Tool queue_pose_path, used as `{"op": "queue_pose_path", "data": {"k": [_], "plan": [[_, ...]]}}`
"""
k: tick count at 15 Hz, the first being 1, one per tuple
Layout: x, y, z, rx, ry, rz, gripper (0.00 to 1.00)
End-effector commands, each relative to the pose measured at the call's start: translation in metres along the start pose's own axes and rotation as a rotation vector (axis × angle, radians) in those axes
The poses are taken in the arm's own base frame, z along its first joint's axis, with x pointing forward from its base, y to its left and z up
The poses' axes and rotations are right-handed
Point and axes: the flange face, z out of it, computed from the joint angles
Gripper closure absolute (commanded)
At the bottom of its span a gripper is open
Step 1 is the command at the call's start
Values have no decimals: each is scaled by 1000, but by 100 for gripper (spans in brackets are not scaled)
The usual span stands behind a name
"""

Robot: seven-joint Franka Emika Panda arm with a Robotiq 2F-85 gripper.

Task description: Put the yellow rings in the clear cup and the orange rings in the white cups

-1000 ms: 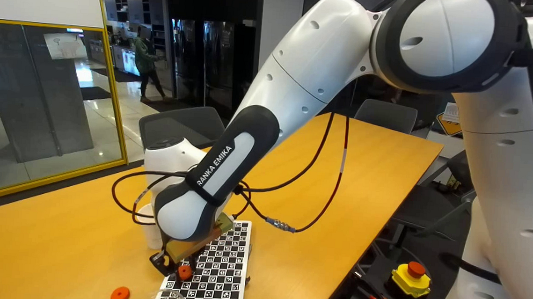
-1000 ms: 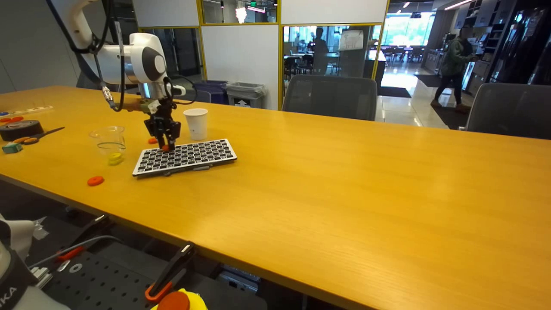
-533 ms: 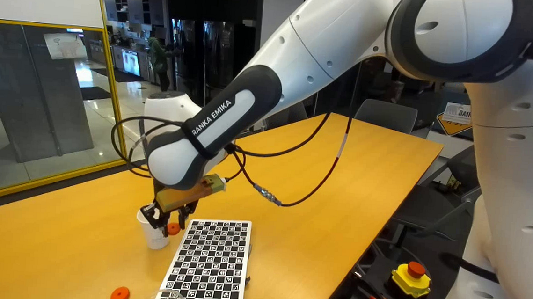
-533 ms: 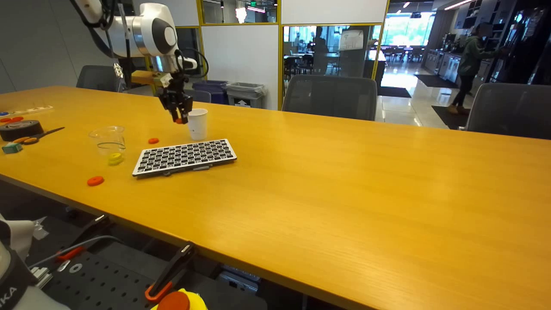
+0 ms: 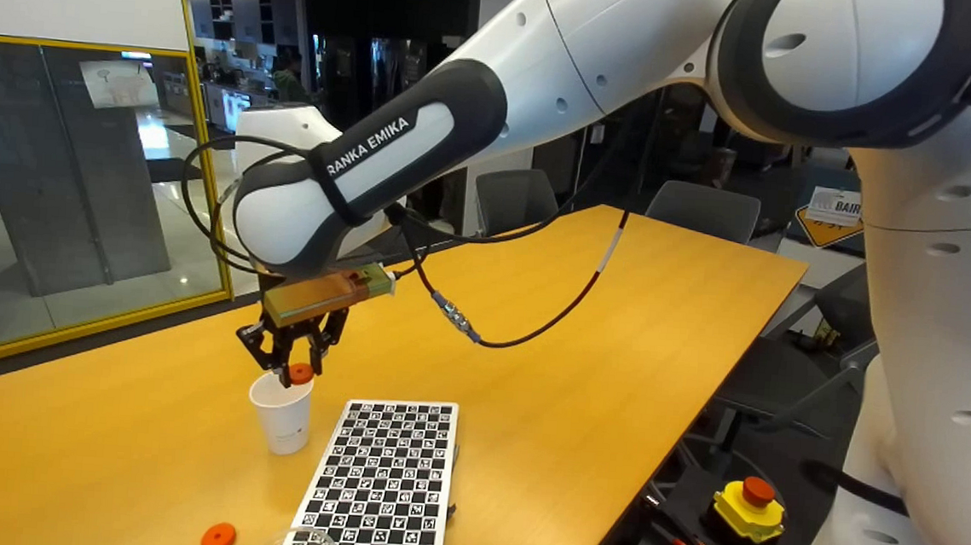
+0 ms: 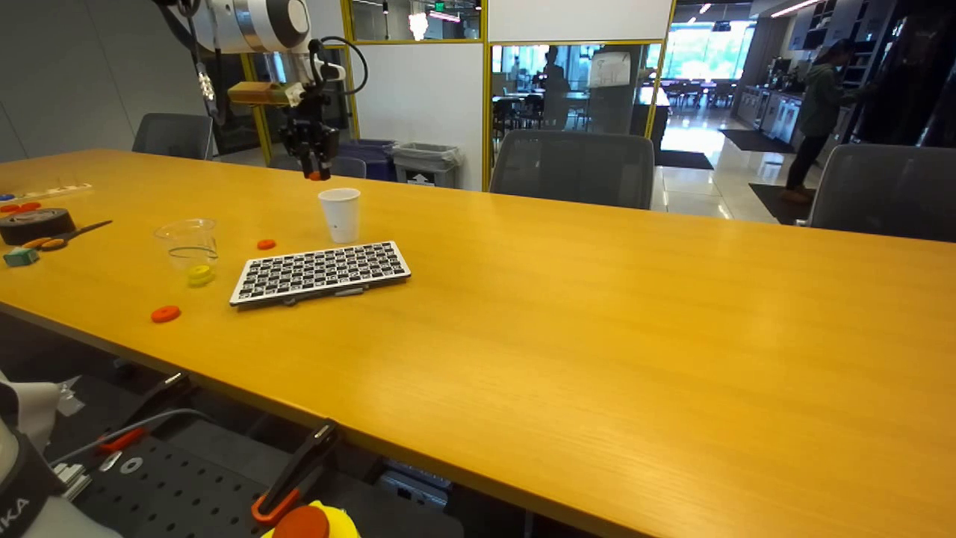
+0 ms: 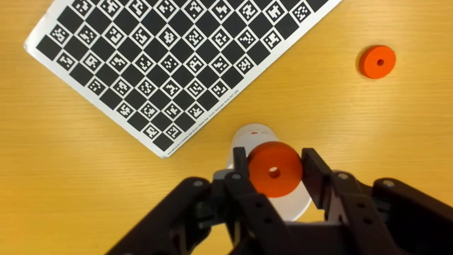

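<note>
Now that the orange ring [image 7: 274, 160] gripped by the fingers [image 7: 316, 177] has been carried from the checkered board [image 5: 390, 481], with the white cup [image 5: 284, 419] beneath them, release can be expected.

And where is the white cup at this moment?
In an exterior view, the white cup stands just left of the board, lower than the gripper.

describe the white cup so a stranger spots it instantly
On the long table lies a checkered board. Beside its long edge stands the white cup, upright, wider at the rim. Its opaque wall sets it apart from the clear cup.
</note>
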Motion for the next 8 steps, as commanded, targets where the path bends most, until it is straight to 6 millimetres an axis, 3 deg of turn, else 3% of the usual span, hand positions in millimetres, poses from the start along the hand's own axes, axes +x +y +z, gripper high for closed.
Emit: {"op": "queue_pose_path", "data": {"k": [1,8], "plan": [[25,-10,-6,9,-21,-32,78],[57,-10,17,19,-78,-51,78]]}}
